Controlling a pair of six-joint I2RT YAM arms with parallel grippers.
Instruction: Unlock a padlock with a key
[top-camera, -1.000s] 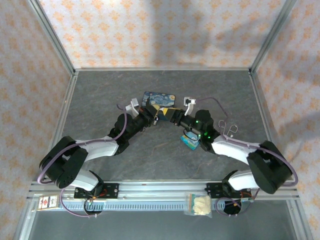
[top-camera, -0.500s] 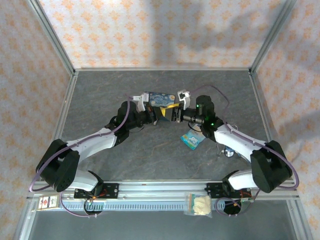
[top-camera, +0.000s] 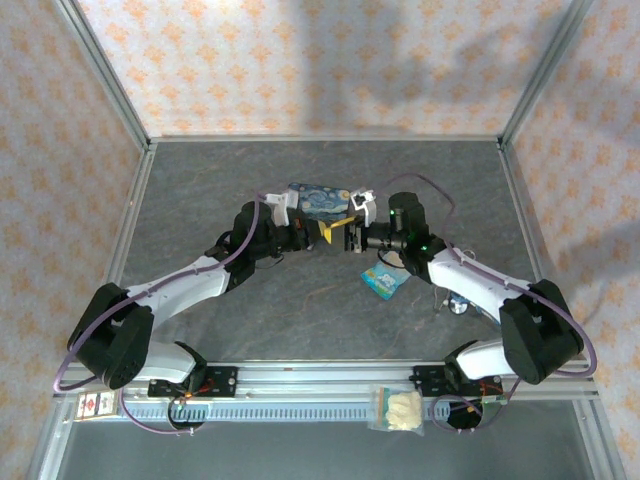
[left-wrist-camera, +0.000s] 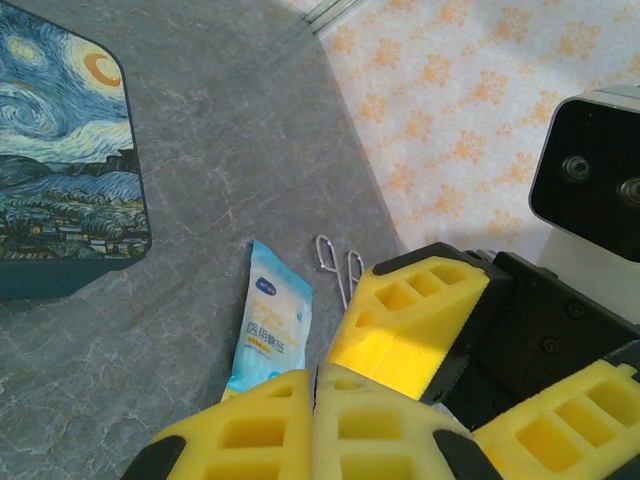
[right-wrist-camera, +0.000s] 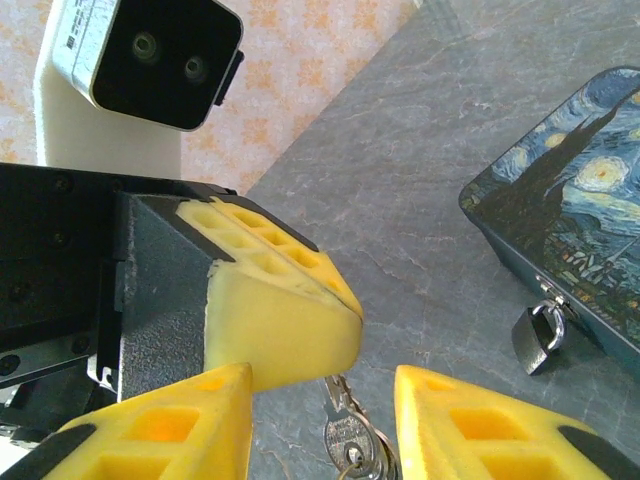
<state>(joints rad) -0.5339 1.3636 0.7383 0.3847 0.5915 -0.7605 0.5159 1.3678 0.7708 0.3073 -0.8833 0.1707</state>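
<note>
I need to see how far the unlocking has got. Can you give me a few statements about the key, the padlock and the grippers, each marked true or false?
1. The padlock hangs from the latch on the blue tin. True.
2. The right gripper is clamped on the key. False: its jaws stand apart with the key hanging between them, and the key seems to be pinched by the left gripper.
3. The left gripper is shut. True.
4. The blue-and-white packet lies on top of the tin. False: it lies on the table, apart from the tin.
</note>
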